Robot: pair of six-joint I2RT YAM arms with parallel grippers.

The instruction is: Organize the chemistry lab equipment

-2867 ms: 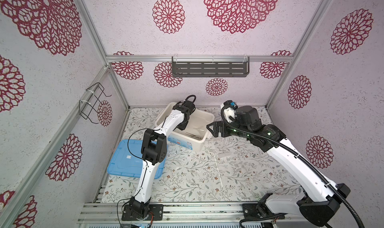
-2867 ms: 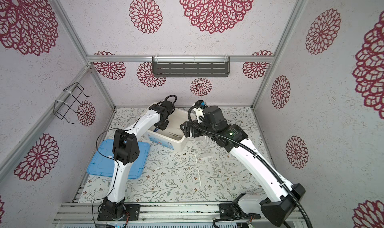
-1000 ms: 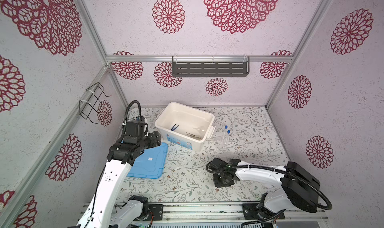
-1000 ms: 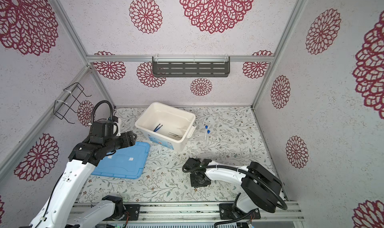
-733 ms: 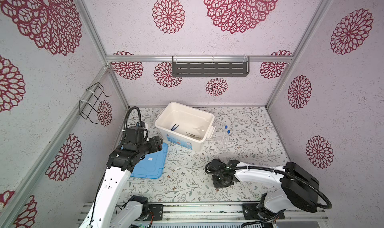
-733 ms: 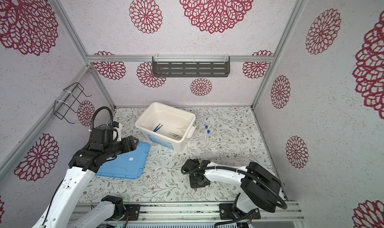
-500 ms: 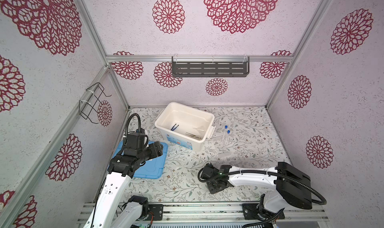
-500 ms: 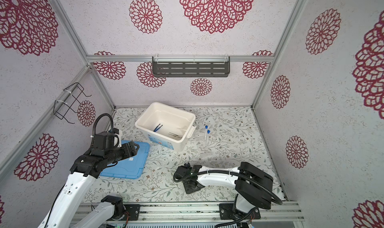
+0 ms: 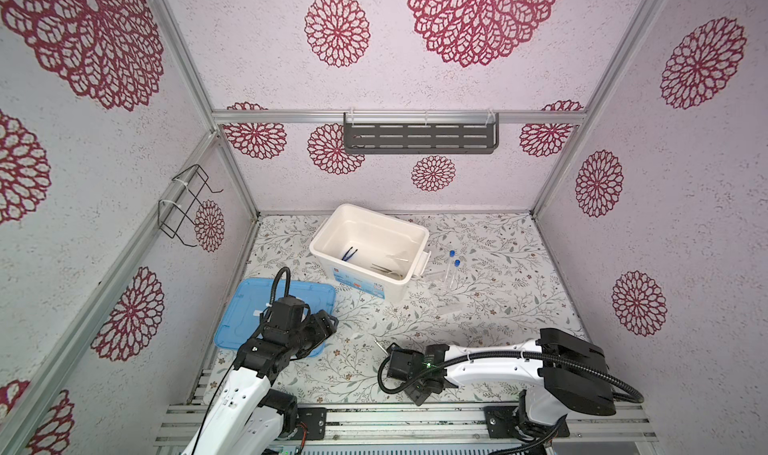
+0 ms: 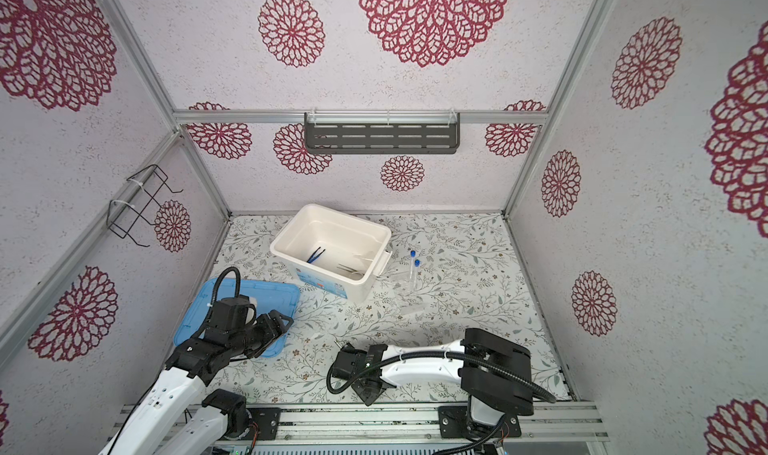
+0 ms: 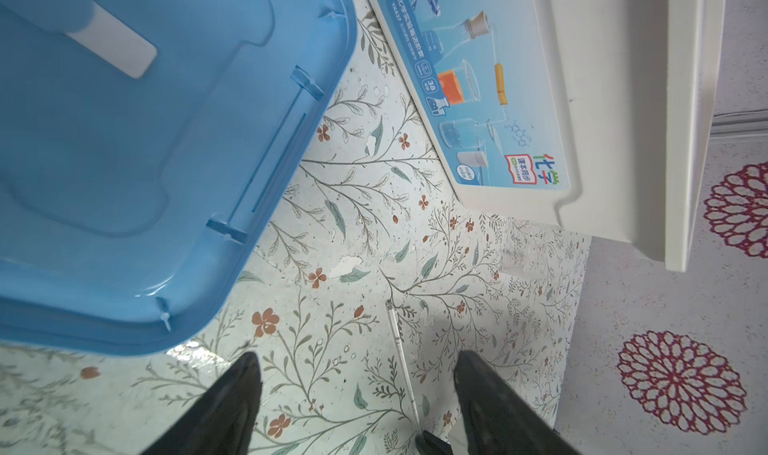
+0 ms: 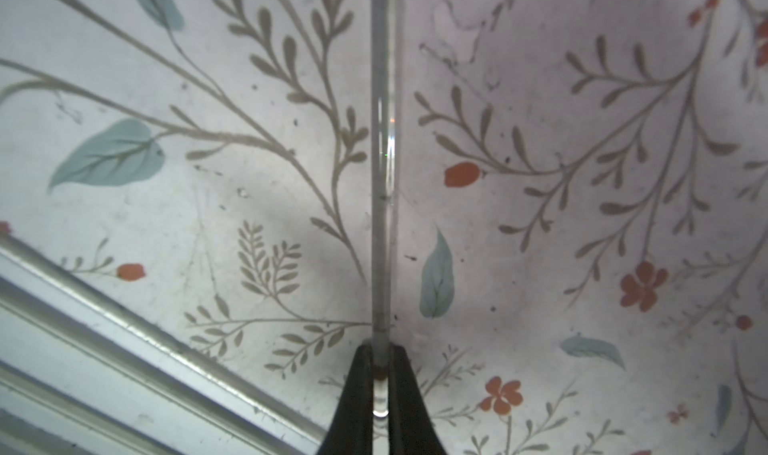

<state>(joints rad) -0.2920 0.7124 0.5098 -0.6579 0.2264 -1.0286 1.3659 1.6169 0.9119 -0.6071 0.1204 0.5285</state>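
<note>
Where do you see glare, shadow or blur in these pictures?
Right wrist view: a bright glint runs down the clear rod, soft shadow around the right gripper. Left wrist view: a glare patch on the mat beside the blue lid. Both top views: even light, sharp.

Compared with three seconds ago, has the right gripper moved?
Yes. The right gripper left the white box and came toward the front rail, shut on the thin rod.

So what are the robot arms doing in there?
They're tidying lab things. The right hand is pinching one end of a thin clear rod. The left hand is open, near the blue lid. Blue tweezers and grey tweezers lie in the white box; two blue-capped tubes wait outside it.
</note>
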